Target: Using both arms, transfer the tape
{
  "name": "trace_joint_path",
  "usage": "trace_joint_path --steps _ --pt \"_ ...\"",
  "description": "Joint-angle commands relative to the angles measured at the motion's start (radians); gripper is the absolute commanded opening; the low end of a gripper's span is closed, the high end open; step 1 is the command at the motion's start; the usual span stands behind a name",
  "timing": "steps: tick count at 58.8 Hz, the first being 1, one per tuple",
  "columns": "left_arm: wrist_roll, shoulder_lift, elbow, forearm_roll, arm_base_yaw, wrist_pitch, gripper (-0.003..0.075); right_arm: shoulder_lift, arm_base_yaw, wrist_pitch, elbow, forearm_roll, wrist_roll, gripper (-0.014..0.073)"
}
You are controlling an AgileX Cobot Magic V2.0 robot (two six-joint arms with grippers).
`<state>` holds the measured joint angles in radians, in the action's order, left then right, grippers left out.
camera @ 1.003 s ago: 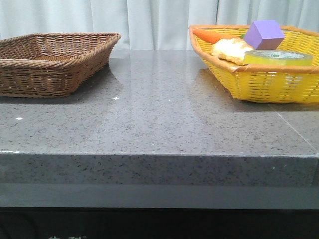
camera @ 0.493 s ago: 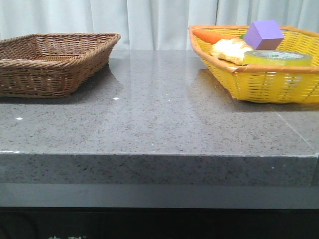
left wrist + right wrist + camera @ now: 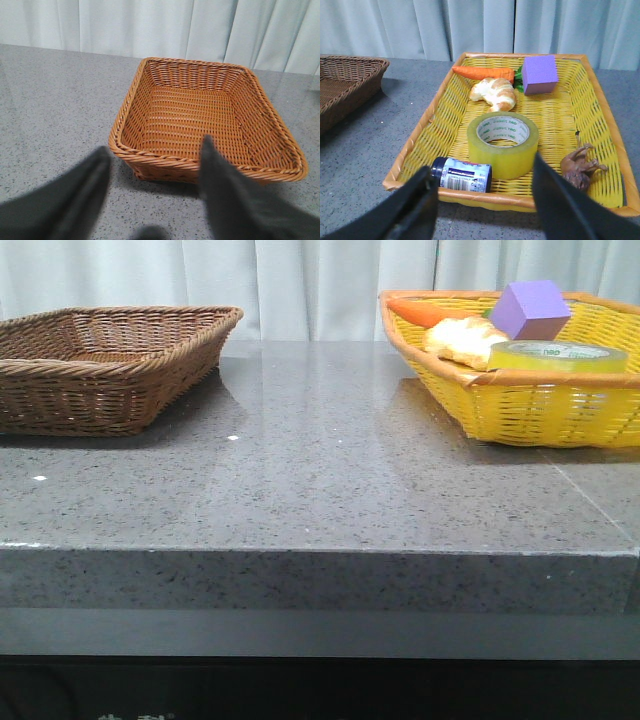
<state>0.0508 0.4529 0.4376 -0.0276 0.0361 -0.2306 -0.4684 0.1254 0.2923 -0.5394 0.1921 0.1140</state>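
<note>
The roll of translucent yellow tape (image 3: 503,145) lies flat in the yellow basket (image 3: 607,125), near its front rim; its top shows in the front view (image 3: 558,355) at the right. My right gripper (image 3: 482,177) is open and empty, short of the basket's front rim and apart from the tape. My left gripper (image 3: 155,160) is open and empty above the table, just before the empty brown wicker basket (image 3: 165,159). Neither arm shows in the front view.
The yellow basket also holds a purple cube (image 3: 539,74), a carrot (image 3: 482,73), a bread piece (image 3: 494,94), a small can lying on its side (image 3: 461,174) and a brown toy animal (image 3: 579,166). The brown basket (image 3: 105,365) stands at the table's left. The grey stone table (image 3: 320,470) lies between the baskets.
</note>
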Motion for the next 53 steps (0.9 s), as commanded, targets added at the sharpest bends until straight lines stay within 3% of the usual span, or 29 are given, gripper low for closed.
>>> trace_joint_path --steps 1,5,29,37,53 --pt "0.009 0.012 0.036 -0.008 -0.003 0.084 0.0624 -0.011 -0.006 -0.087 -0.036 0.009 0.000 0.0619" --pt "0.009 0.012 0.036 -0.008 -0.003 0.084 0.0652 -0.011 -0.006 -0.087 -0.036 0.009 0.000 0.0622" --pt "0.009 0.012 0.036 -0.008 -0.003 0.084 0.0652 -0.087 -0.006 -0.076 -0.075 0.012 -0.023 0.0616" --pt "0.009 0.012 0.036 -0.008 -0.003 0.084 0.0652 -0.249 -0.015 -0.007 -0.207 0.012 -0.058 0.0616" --pt "0.009 0.012 0.036 -0.008 -0.003 0.084 0.0652 -0.646 -0.138 0.148 -0.555 0.012 -0.088 0.0616"
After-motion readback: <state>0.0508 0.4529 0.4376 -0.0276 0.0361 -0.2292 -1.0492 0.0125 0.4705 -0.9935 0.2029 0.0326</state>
